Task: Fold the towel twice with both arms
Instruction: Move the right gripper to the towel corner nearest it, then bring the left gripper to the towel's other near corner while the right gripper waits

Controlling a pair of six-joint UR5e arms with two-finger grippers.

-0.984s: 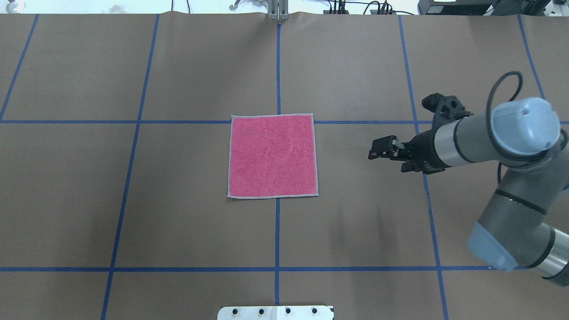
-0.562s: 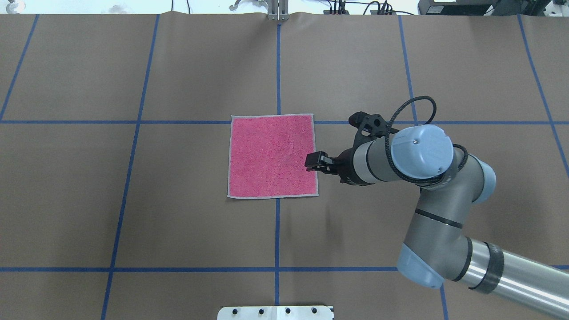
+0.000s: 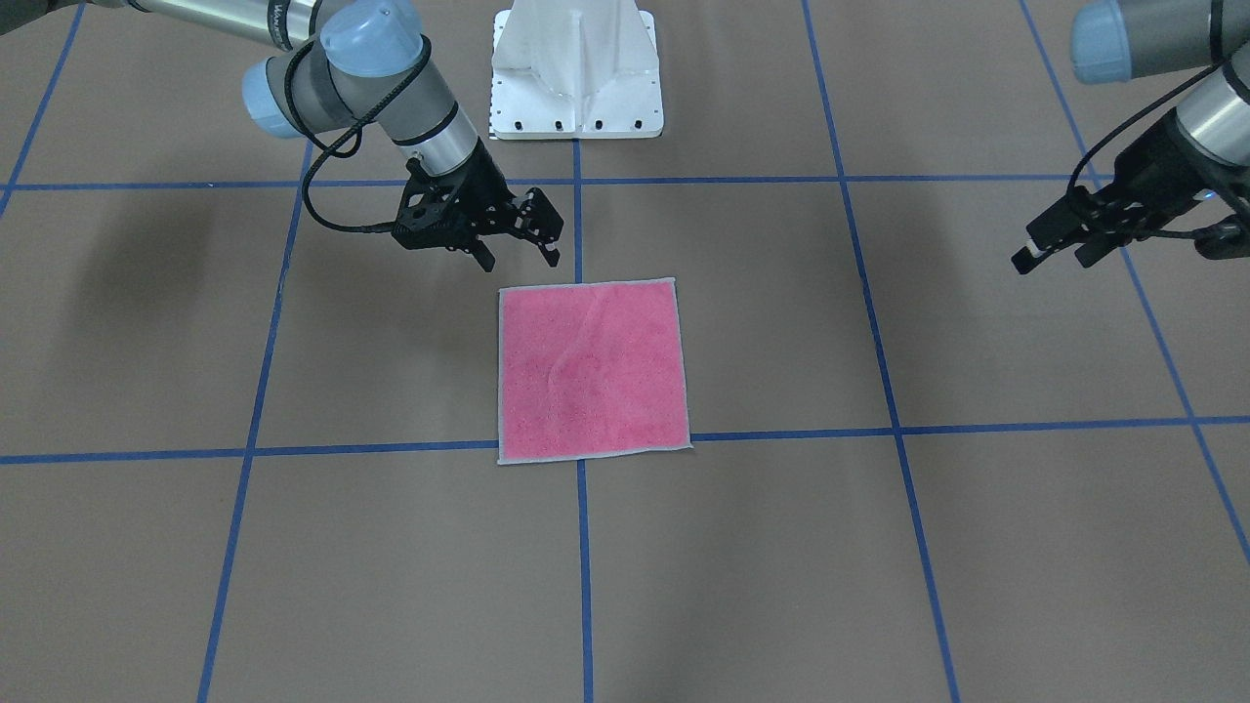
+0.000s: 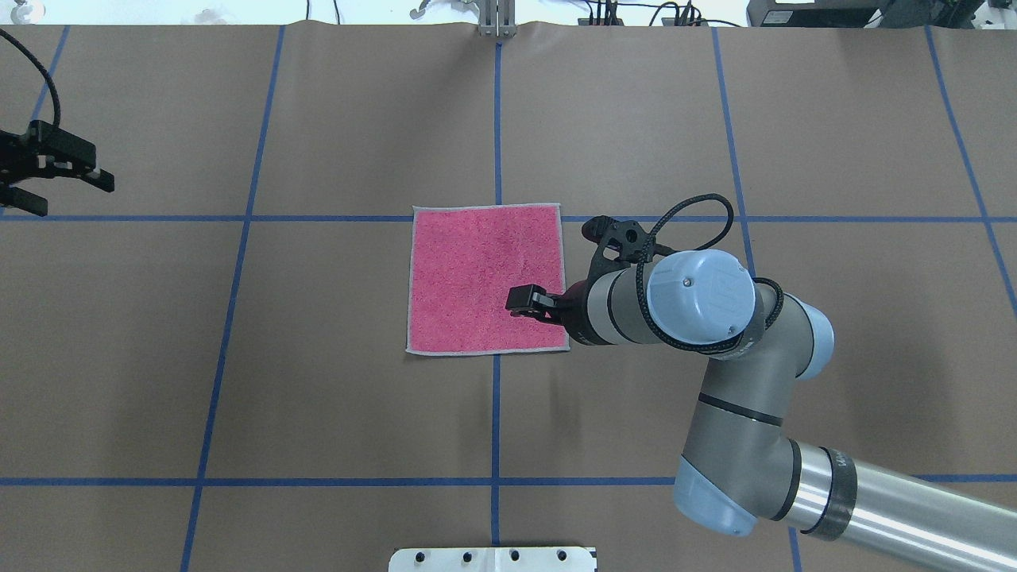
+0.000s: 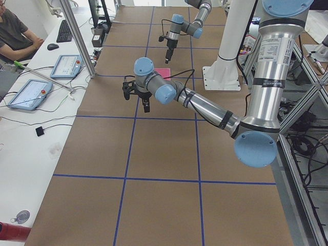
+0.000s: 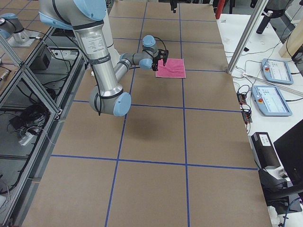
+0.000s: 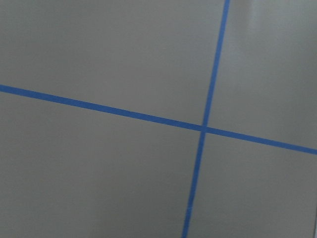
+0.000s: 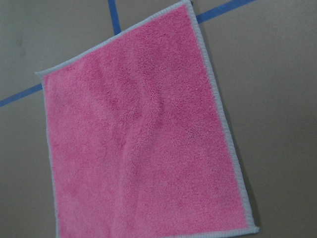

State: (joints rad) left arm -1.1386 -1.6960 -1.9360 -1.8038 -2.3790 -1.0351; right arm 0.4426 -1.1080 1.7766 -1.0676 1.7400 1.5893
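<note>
The towel point(image 4: 477, 270) lies flat, pink face up, at the table's middle; it also shows in the front view point(image 3: 586, 371) and fills the right wrist view point(image 8: 138, 148), with a soft crease across it. My right gripper point(image 4: 520, 305) is open and empty, and hovers over the towel's near right corner; in the front view point(image 3: 520, 260) its fingers hang just above the towel's edge nearest my base. My left gripper point(image 4: 77, 197) is open and empty, far to the left of the towel, but to its right in the front view point(image 3: 1051, 264). The left wrist view holds only bare table.
Brown paper with blue tape lines point(image 4: 496, 119) covers the table. The white pedestal base point(image 3: 576, 78) stands at the near edge. A metal post point(image 5: 77, 38), tablets point(image 5: 64, 65) and a seated operator point(image 5: 15, 31) are beyond the far edge.
My right arm has swung left from the table's right side to over the towel's near right corner. My left gripper has come into the overhead view at its left edge. The towel has not moved.
</note>
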